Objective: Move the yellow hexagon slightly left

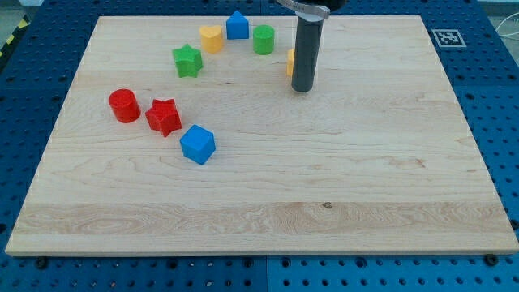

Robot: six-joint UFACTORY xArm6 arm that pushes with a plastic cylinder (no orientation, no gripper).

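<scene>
The yellow hexagon [289, 62] is near the view's top centre, and only a thin yellow-orange sliver of it shows at the left edge of my rod. My tip [302, 88] rests on the board just in front of and to the right of it, hiding most of the block. Whether the tip touches it cannot be told.
A green cylinder [263, 39], blue house-shaped block [237, 25], yellow heart-like block [212, 37] and green star [187, 61] arc to the hexagon's left. A red cylinder [124, 106], red star [164, 117] and blue cube [197, 144] sit at the left. The wooden board [324, 178] lies on a blue perforated table.
</scene>
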